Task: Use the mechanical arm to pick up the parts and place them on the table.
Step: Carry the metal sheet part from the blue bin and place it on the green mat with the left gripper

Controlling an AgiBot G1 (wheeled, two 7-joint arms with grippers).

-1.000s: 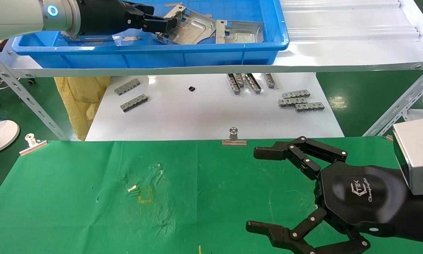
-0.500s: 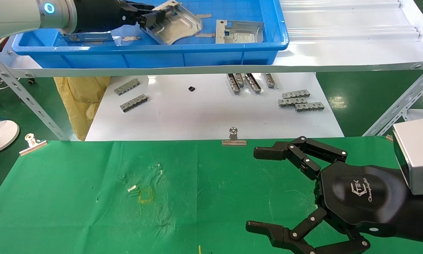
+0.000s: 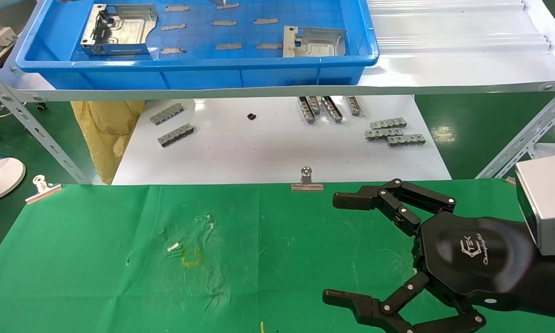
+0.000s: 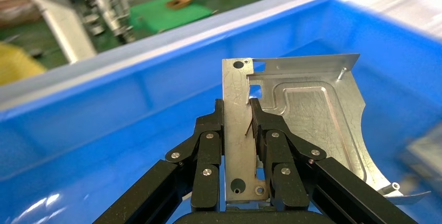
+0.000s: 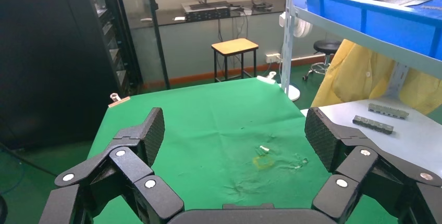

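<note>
My left gripper (image 4: pixel 236 107) is shut on the flange of a silvery stamped part (image 4: pixel 312 109) and holds it lifted above the blue bin (image 4: pixel 104 109). This hand is out of the head view. Two more parts lie in the blue bin (image 3: pixel 194 74) on the shelf, one at the left (image 3: pixel 118 28) and one at the right (image 3: pixel 312 41). My right gripper (image 3: pixel 340 248), a black TEK hand, is open and empty over the right side of the green table (image 3: pixel 120 277). It also shows in the right wrist view (image 5: pixel 235 130).
Thin grey strips (image 3: pixel 226 46) lie on the bin floor. Small grey slotted bars (image 3: pixel 393 132) lie on the white tabletop (image 3: pixel 259 152) under the shelf. Metal clips (image 3: pixel 307 181) hold the green cloth's far edge. A scuffed yellow mark (image 3: pixel 190 256) sits mid-cloth.
My left gripper has lifted the part up and out of the head view. The part at the bin's left, hidden under the arm before, now shows. The right arm has not moved.
</note>
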